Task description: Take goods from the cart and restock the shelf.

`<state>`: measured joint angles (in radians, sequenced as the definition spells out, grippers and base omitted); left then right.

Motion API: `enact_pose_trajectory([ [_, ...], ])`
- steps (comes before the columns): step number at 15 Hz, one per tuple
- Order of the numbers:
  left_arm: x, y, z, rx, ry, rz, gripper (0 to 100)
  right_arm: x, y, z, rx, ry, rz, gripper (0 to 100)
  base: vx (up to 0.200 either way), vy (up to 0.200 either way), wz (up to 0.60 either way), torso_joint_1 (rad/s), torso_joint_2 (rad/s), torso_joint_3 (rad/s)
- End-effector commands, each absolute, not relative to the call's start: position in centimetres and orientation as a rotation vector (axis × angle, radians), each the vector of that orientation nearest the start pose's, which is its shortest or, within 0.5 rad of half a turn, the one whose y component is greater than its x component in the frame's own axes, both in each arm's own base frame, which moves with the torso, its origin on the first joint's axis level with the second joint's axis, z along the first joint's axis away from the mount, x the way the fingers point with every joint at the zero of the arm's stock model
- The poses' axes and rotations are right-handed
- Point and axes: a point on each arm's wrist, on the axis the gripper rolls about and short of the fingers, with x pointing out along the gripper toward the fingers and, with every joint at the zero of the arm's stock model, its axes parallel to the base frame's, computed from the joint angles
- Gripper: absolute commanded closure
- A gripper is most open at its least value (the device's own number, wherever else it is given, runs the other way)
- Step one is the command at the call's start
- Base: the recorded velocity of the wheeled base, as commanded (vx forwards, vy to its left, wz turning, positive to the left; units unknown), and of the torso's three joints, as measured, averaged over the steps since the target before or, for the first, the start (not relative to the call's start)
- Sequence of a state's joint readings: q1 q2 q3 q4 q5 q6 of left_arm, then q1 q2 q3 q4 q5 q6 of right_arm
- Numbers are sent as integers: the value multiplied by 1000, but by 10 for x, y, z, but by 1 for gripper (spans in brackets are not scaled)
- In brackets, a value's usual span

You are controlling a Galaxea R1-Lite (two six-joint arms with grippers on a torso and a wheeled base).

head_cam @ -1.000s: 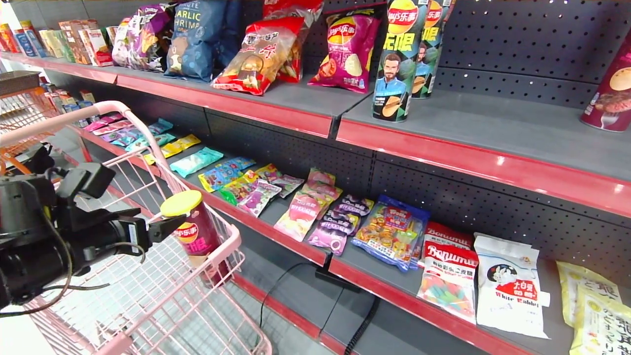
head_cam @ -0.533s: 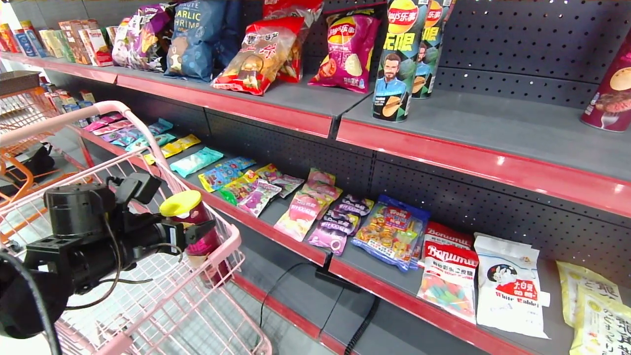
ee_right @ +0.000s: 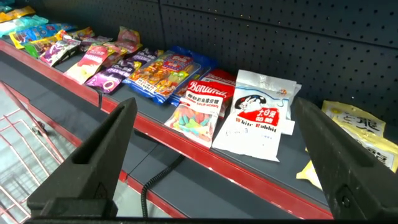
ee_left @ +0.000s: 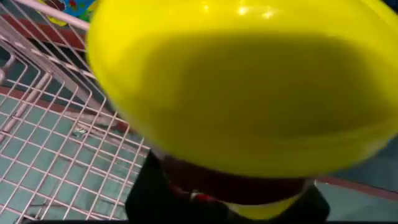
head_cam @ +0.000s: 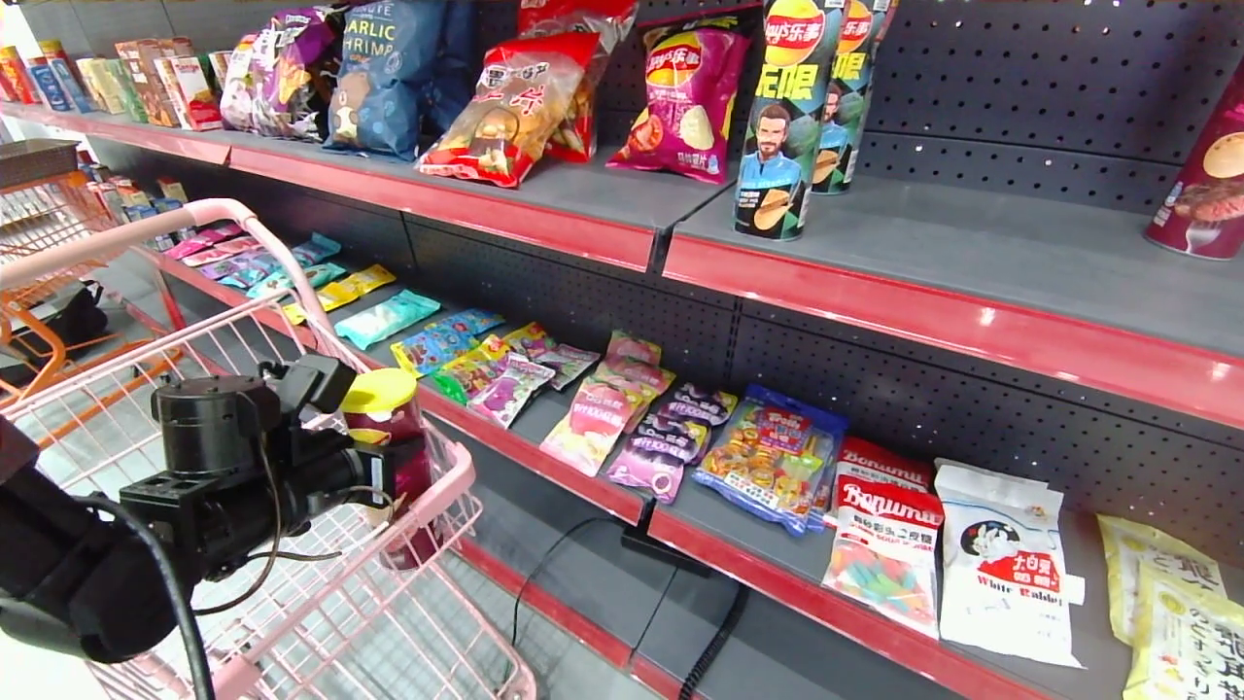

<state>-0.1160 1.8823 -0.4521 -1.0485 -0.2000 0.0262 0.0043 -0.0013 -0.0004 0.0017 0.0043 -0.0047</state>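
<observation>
Chip can point(head_cam: 381, 393), one in cart point(head_cam: 455, 478), left jaws around it, closure unclear, right jaws spread

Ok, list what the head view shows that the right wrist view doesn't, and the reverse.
Head view alone: the upper shelf with chip bags and tall cans, and the left gripper at the yellow-lidded can. Right wrist view alone: the right gripper, open, before the lower shelf. Both: that lower shelf's candy packs, including the white bag and red bags, plus part of the pink cart.
</observation>
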Motion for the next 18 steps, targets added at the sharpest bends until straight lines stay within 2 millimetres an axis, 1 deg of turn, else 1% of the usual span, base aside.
enact_pose_trajectory([
  [1, 273, -31, 111, 10, 304, -299, 100, -23, 0, 75, -5, 2, 11, 0, 0, 0, 0, 0, 0, 0],
  [3, 258, -24, 146, 9, 236, -279, 100, -23, 0, 75, -5, 2, 11, 0, 0, 0, 0, 0, 0, 0],
  [4, 248, -21, 172, 9, 213, -269, 100, -23, 0, 75, -5, 2, 11, 0, 0, 0, 0, 0, 0, 0],
  [5, 233, -16, 202, 6, 206, -262, 100, -23, 0, 75, -5, 2, 11, 0, 0, 0, 0, 0, 0, 0],
  [6, 217, -14, 227, 3, 203, -262, 100, -23, 0, 75, -6, 2, 11, 0, 0, 0, 0, 0, 0, 0],
  [7, 199, -12, 247, 1, 190, -265, 100, -23, 0, 75, -6, 2, 11, 0, 0, 0, 0, 0, 0, 0],
  [8, 179, -10, 260, 2, 161, -269, 100, -23, 0, 75, -3, 2, 12, 0, 0, 0, 0, 0, 0, 0],
  [9, 156, -9, 268, 4, 132, -279, 100, -23, 0, 75, -5, 2, 12, 0, 0, 0, 0, 0, 0, 0],
  [10, 145, -9, 270, 5, 121, -280, 100, -23, 0, 75, -5, 2, 12, 0, 0, 0, 0, 0, 0, 0],
  [11, 108, -8, 268, 6, 130, -276, 100, -23, 0, 75, -3, 2, 11, 0, 0, 0, 0, 0, 0, 0],
  [12, 81, -8, 264, 5, 141, -274, 100, -23, 0, 75, 0, 2, 11, 0, 0, 0, 0, 0, 0, 0],
  [14, 38, -7, 252, 9, 143, -276, 100, -23, 0, 75, -3, 2, 9, 0, 0, 0, 0, 0, 0, 0],
  [15, 26, -6, 246, 11, 125, -282, 100, -23, 0, 75, -3, 2, 9, 0, 0, 0, 0, 0, 0, 0],
  [18, 1, -6, 230, 22, 69, -286, 100, -23, 0, 75, -3, 2, 9, 0, 0, 0, 0, 84, -336, -228],
])
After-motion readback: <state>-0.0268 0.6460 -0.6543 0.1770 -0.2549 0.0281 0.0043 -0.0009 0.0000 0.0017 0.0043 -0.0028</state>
